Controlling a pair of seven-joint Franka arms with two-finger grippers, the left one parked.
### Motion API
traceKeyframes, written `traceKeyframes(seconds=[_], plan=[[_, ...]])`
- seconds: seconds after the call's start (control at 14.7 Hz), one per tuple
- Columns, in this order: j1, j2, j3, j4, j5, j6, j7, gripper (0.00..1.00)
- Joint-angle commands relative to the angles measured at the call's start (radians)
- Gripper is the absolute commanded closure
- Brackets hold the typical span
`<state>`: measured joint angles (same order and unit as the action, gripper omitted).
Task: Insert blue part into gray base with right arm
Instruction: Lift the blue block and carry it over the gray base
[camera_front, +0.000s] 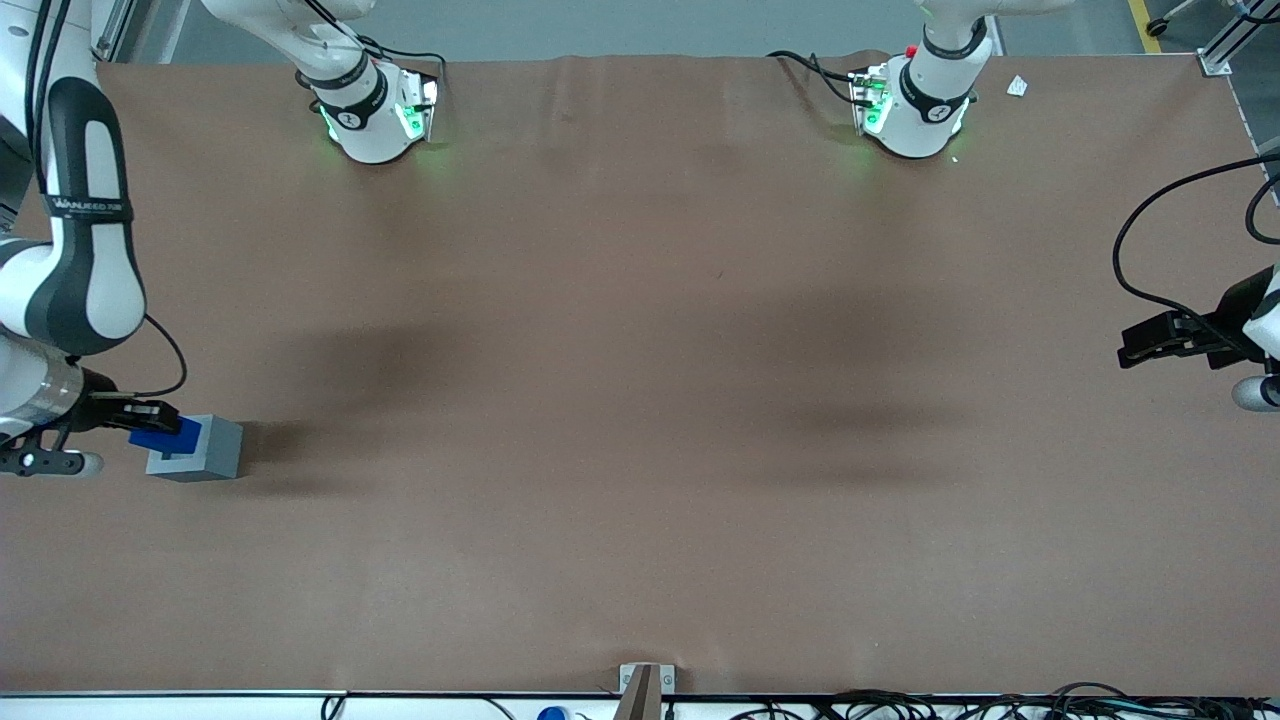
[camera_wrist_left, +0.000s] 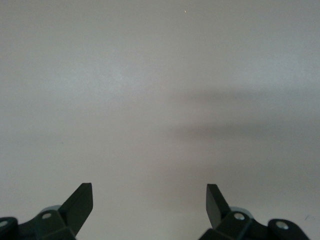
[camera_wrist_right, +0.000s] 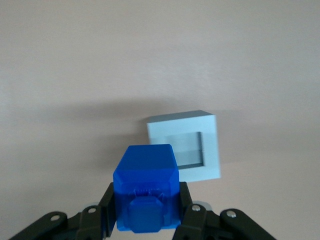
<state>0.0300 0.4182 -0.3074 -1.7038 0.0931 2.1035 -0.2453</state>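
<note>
The blue part (camera_wrist_right: 146, 186) is a bright blue cube held between the two black fingers of my right arm's gripper (camera_wrist_right: 146, 210), which is shut on it. In the front view the gripper (camera_front: 150, 425) holds the blue part (camera_front: 165, 437) above the table at the working arm's end, overlapping the edge of the gray base (camera_front: 205, 450). The gray base (camera_wrist_right: 186, 145) is a light gray square block with a square recess in its top. It rests on the brown table, below and slightly ahead of the held cube. The recess looks empty.
The brown table (camera_front: 640, 400) spreads wide toward the parked arm's end. Two white arm bases (camera_front: 375, 115) (camera_front: 915, 105) stand farthest from the front camera. A small bracket (camera_front: 645, 685) and cables lie at the table's near edge.
</note>
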Motion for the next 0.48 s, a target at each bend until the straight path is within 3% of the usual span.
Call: traceKeyframes(seconds=[0.0, 0.41], plan=[[-0.025, -0.001, 0.010, 0.000, -0.009, -0.005, -0.019, 0.95], [-0.035, 0.031, 0.010, 0.001, -0.010, 0.010, -0.020, 0.95]])
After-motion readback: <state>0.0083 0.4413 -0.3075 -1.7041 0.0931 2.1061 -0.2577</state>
